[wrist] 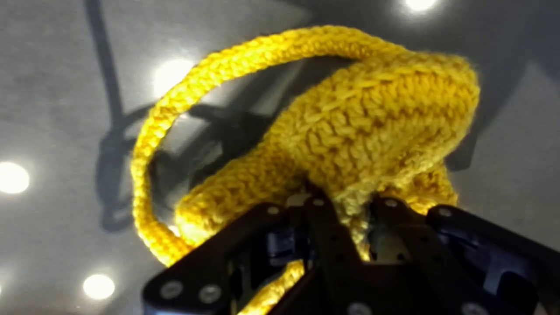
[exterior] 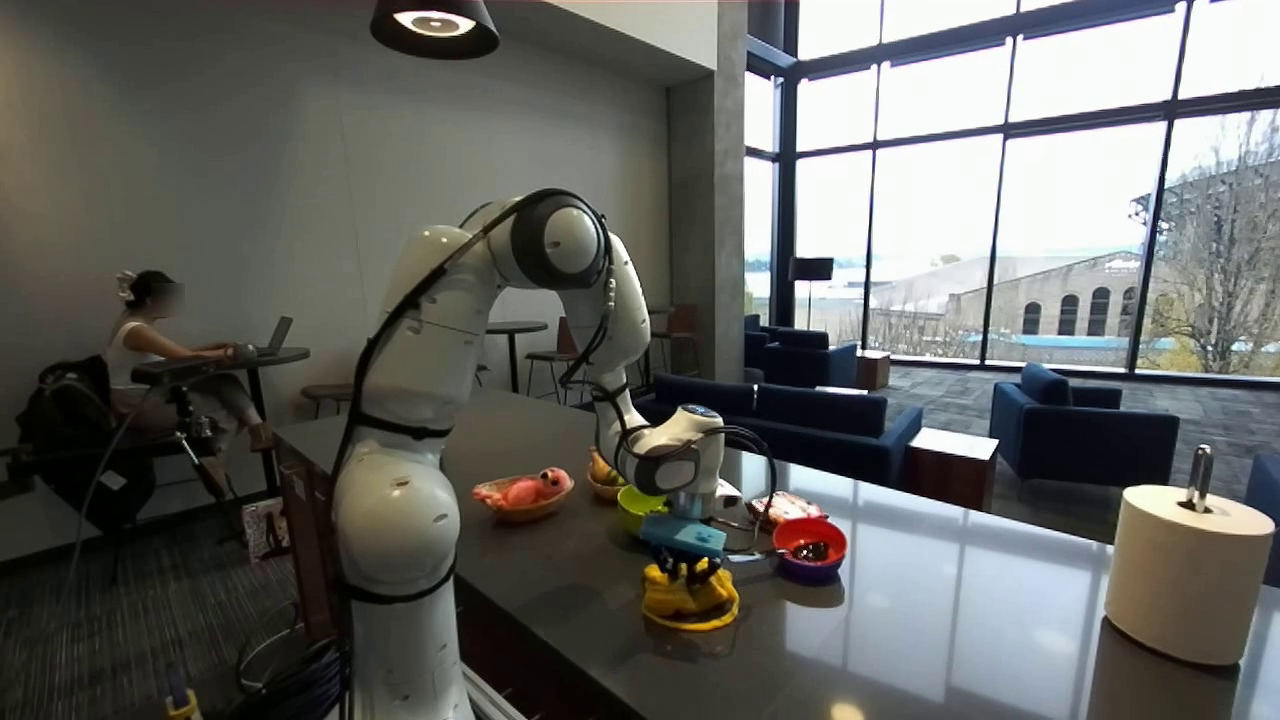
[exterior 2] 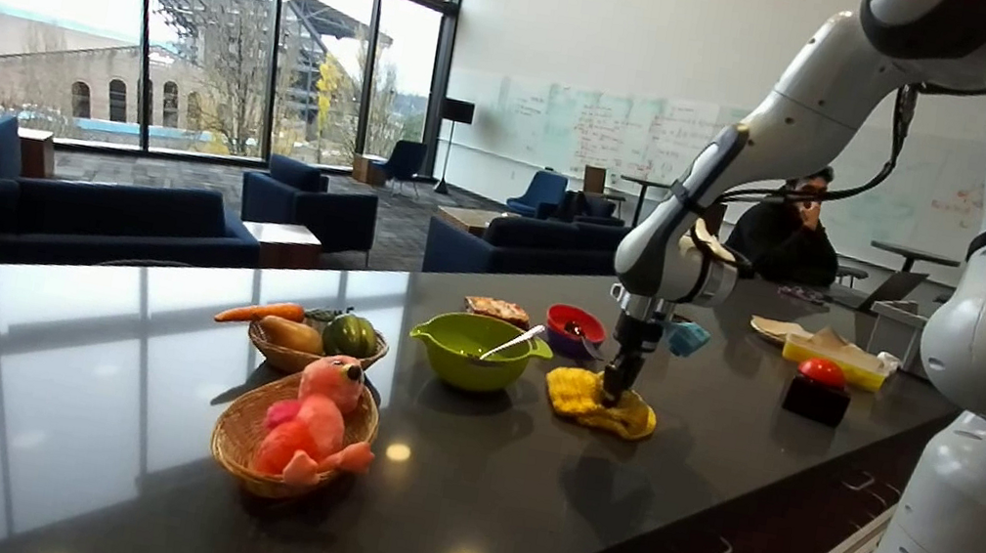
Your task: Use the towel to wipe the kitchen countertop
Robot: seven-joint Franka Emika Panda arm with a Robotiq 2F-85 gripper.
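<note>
Countertop (exterior 2: pixel 418 502), dark and glossy, carries a green bowl (exterior 2: pixel 464 363) and, near it, the bunched yellow towel (exterior 2: pixel 583 408). Gathered folds of that towel are clamped in the black gripper (wrist: pixel 352 203), which points downward from above.

Tall windows (exterior: pixel 932 220) blaze at two o'clock in an exterior view, and we have the pendant lamp (exterior: pixel 435 30) glowing at eleven, gray wall (exterior: pixel 230 150) at ten, striped carpet (exterior: pixel 150 625) at eight, a navy armchair (exterior: pixel 1088 438) at three! In an exterior view, we spot a whiteboard (exterior 2: pixel 616 125) scrawled red, one o'clock.
</note>
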